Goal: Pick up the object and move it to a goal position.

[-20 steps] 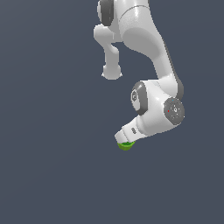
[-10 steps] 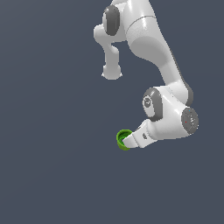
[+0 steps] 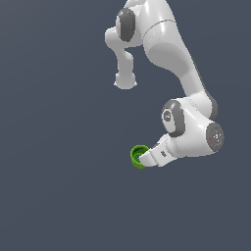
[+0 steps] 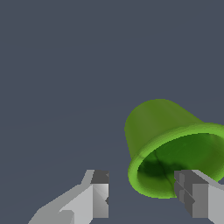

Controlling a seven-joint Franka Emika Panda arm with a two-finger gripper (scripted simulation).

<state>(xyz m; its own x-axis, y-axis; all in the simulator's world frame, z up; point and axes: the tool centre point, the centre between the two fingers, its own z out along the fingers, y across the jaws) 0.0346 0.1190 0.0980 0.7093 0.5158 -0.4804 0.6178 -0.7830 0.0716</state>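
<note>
The claw (image 4: 142,194) stands open, with a wide gap between its two fingers, and from these pictures it does not seem to hold anything firmly. In the wrist view one finger (image 4: 97,192) has only bare bench near it. The other finger (image 4: 192,194) sits in front of the rim of the green cup (image 4: 168,140), at its mouth; whether it touches the rim I cannot tell. So the cup is not centred between the fingers but shifted toward this one finger. The cup stands upright, with its open mouth turned up, and the claw comes at it aslant, so its long axis runs at a clear angle to the direction in which the claw points. In the exterior view the cup (image 3: 139,156) is at the very tip of the claw (image 3: 147,158), toward the exterior view's left of the arm's wrist. I judge that the next move depends on this sideways offset: the claw must bring the cup wall between both fingers before closing.
</note>
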